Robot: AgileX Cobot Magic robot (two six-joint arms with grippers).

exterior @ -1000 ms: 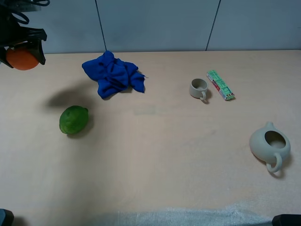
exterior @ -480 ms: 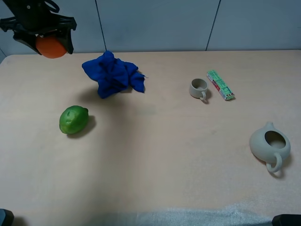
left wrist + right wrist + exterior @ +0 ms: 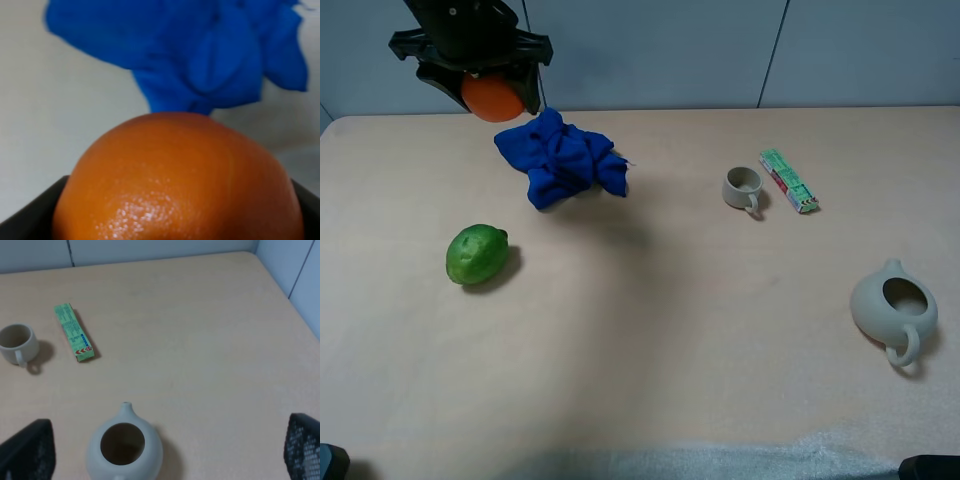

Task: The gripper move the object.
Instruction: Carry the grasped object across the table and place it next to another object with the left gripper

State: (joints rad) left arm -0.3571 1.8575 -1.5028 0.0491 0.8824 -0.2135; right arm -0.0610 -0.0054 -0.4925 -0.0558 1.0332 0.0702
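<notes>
I have the left hand (image 3: pixel 491 90), black claw jaws pointing down, clamped on the orange (image 3: pixel 493 99) over the far left of the worktop (image 3: pixel 650 330), lifted clear of it. The fruit is round and bright orange. My left wrist view shows its dimpled, glossy skin wedged between both jaws.

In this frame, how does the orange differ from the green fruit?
The orange is bright orange; the green fruit is green. The orange is held above the table in the left gripper, near the blue cloth; the green fruit lies on the table, untouched. The orange looks round, the green fruit slightly elongated. Both are whole fruits of roughly similar size.
</notes>
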